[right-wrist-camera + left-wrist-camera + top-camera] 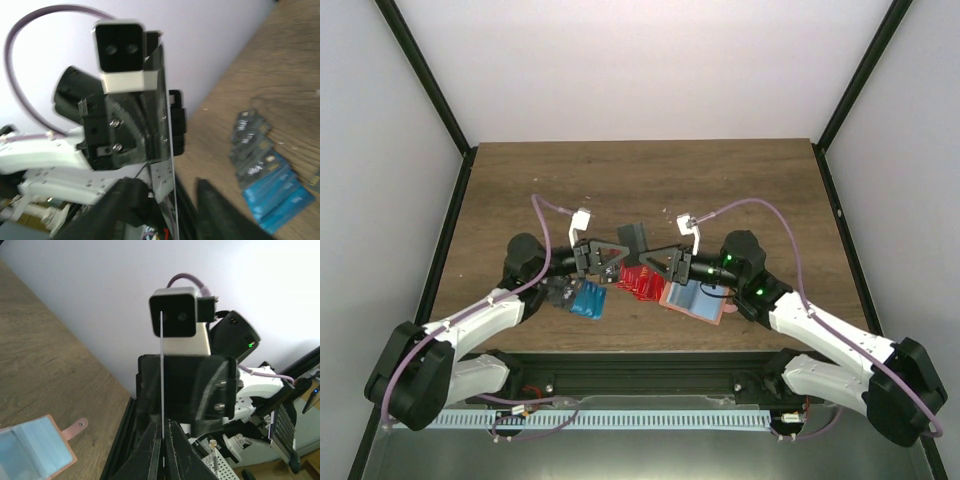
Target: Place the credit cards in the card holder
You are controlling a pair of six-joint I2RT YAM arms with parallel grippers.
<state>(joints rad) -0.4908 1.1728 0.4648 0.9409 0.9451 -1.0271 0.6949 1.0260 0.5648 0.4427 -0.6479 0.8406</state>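
My left gripper (610, 258) (163, 440) is shut on a dark grey credit card (632, 235), held up above the table and seen edge-on in the left wrist view (162, 380). My right gripper (658, 262) (172, 210) faces it with jaws open; the card's far end (165, 95) lies between its fingers, and whether they touch it I cannot tell. The tan-pink card holder (695, 300) (30, 452) lies open under the right gripper. Red cards (642, 280) lie in the middle. Blue cards (588, 298) (280, 200) and dark cards (558, 292) (252, 140) lie under the left arm.
The black frame rail (640, 365) runs along the table's near edge, close in front of the cards and holder. White walls with black posts close in the table on three sides.
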